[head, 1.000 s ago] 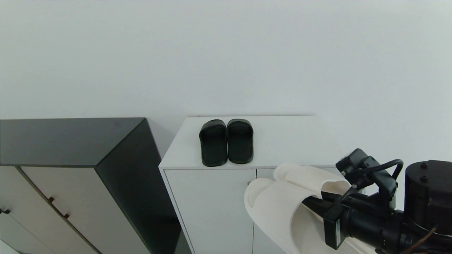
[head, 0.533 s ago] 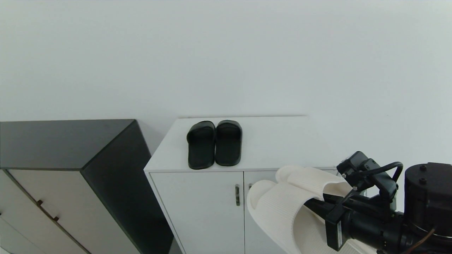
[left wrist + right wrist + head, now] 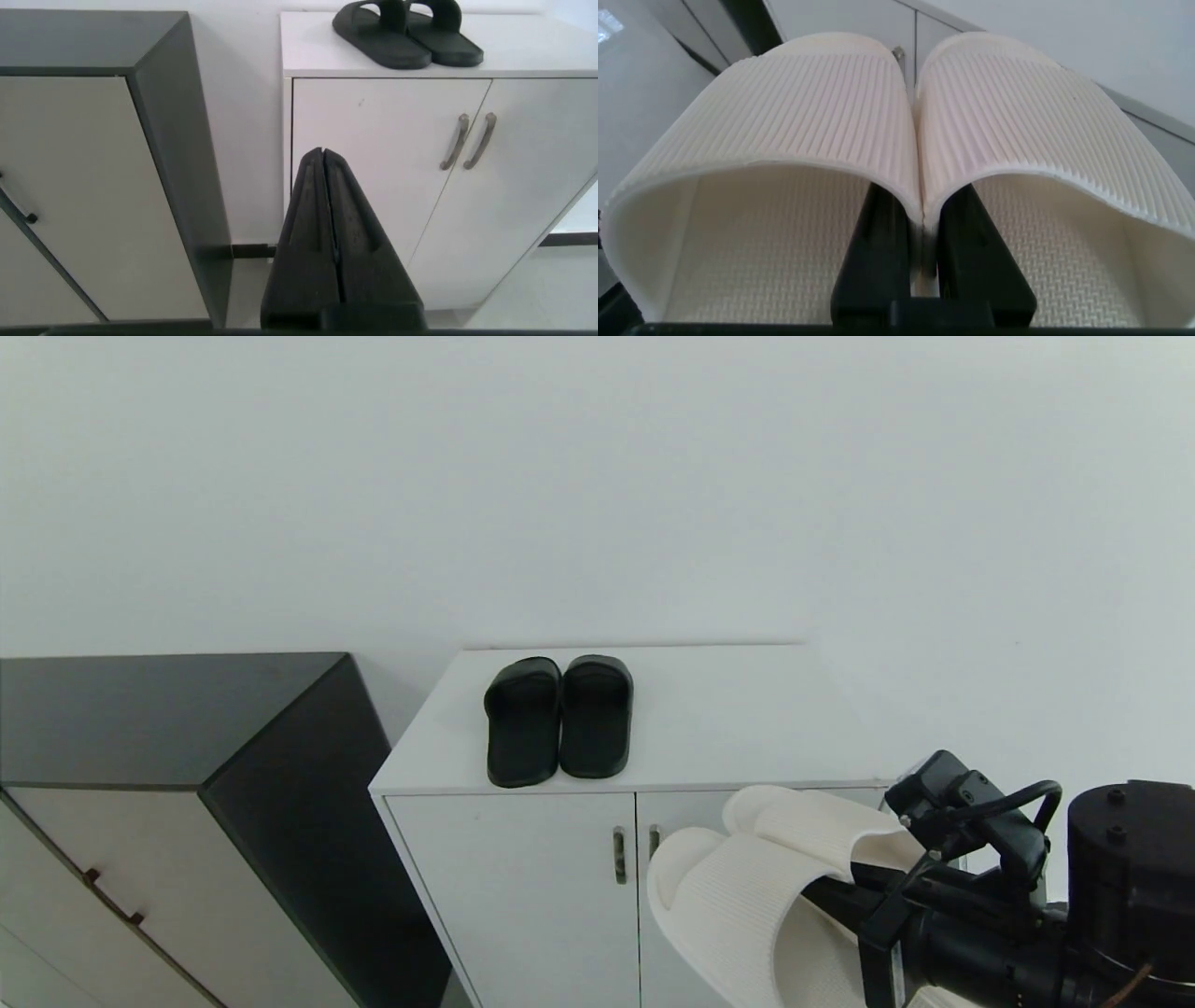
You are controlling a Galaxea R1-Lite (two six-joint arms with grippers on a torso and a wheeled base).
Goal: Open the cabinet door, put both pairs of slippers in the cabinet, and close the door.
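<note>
Right gripper (image 3: 921,224) pinches the white slippers (image 3: 738,896); left gripper (image 3: 323,159) is pressed together, holding nothing. The cabinet doors (image 3: 523,896) (nine o'clock from the slippers) are closed, so the slippers could bump them.

Dark-topped dresser against a plain wall

A dresser (image 3: 187,719) with a black top and black side panel stands at the left, its back to the white wall (image 3: 597,476). Its pale beige drawer fronts (image 3: 140,859) carry small dark handles (image 3: 91,875). A dark baseboard (image 3: 250,250) runs along the foot of the wall just right of it, above a light floor (image 3: 245,294).
</note>
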